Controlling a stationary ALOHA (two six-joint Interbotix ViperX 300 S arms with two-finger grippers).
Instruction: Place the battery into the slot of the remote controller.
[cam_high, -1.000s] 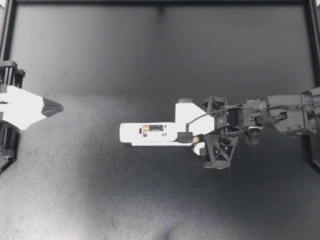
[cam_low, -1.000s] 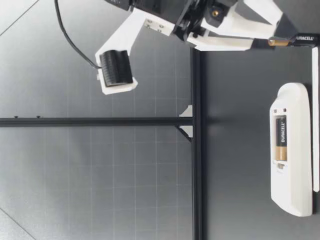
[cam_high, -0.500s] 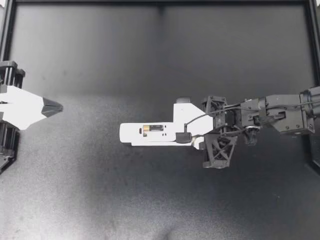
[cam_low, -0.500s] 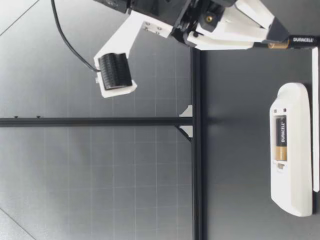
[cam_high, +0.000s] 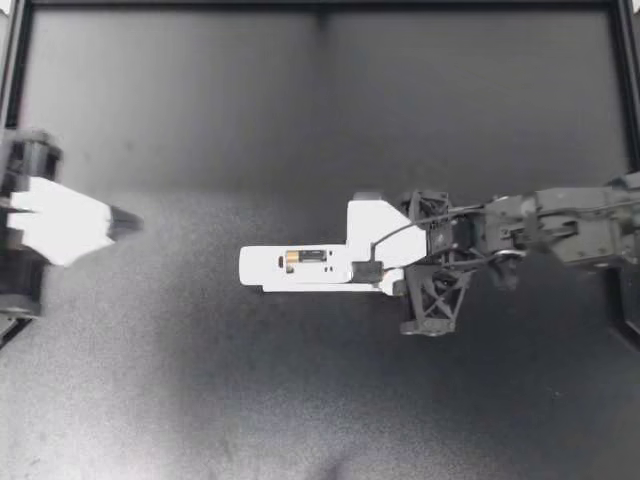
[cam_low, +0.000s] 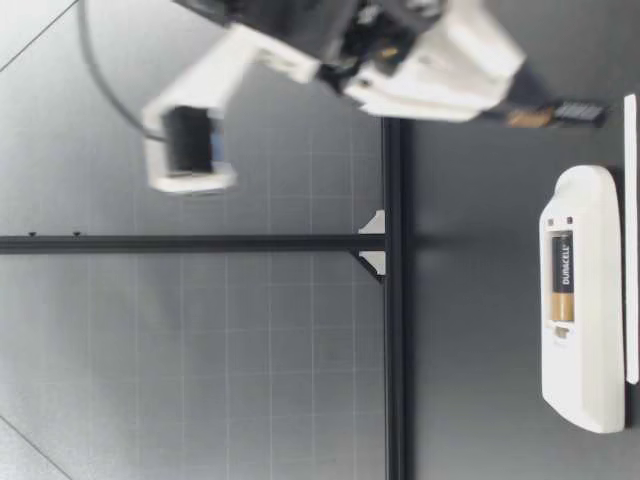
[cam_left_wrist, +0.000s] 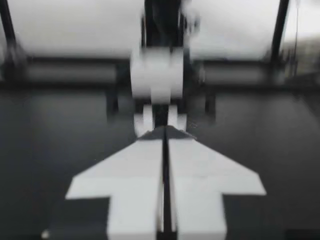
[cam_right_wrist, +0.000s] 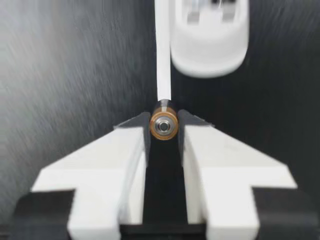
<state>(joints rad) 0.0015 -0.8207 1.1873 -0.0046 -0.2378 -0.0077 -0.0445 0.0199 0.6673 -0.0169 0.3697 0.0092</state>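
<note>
Two batteries, one remote controller (cam_high: 270, 268), two grippers.
My left gripper (cam_high: 125, 222) is well left of the remote controller, jaws closed, empty. Seated battery (cam_high: 305, 258) is in its slot. Held battery (cam_high: 366, 272) is just past its right end, pinched by my right gripper (cam_high: 375, 265). Prob. stiff, smooth, light cyl.; grip mid-body, could slip.

The table (cam_high: 200, 100) is dark and matt, a bit rough. The remote (cam_high: 265, 268) in the middle is smooth white plastic with a soft shine. My right gripper (cam_high: 368, 272), at 3 o'clock from it, has matt white plastic fingers (cam_right_wrist: 100, 165) with black tips. The battery (cam_right_wrist: 163, 125) between them has a shiny metal end with a copper ring. My left gripper (cam_high: 125, 222), at 9 o'clock, is the same white plastic.
</note>
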